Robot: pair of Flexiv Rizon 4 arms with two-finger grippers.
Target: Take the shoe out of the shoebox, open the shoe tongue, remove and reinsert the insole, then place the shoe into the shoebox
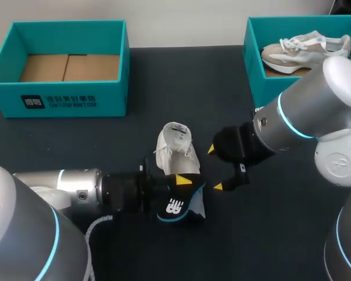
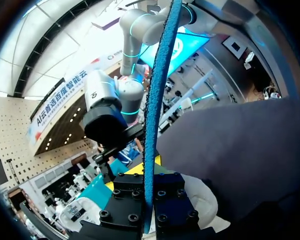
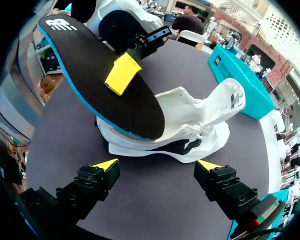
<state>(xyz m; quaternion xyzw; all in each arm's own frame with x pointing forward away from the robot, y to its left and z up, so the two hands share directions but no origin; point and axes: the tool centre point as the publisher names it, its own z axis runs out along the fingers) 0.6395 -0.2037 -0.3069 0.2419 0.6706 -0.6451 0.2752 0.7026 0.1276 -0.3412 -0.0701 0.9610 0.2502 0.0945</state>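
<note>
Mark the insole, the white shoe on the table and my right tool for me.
insole (image 3: 80,55): right wrist view, on its black top face.
white shoe (image 3: 182,105): right wrist view, on the side of the upper.
right tool (image 3: 157,164): right wrist view, midway between its yellow tips.

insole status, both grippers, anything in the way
Left gripper shut on insole, tilted, low end at shoe opening. Right gripper open beside shoe, touching nothing. Tongue up, nothing in the way.

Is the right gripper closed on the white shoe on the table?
No, the right gripper is open, and the white shoe lies ahead of it, touched by neither yellow tip.
</note>
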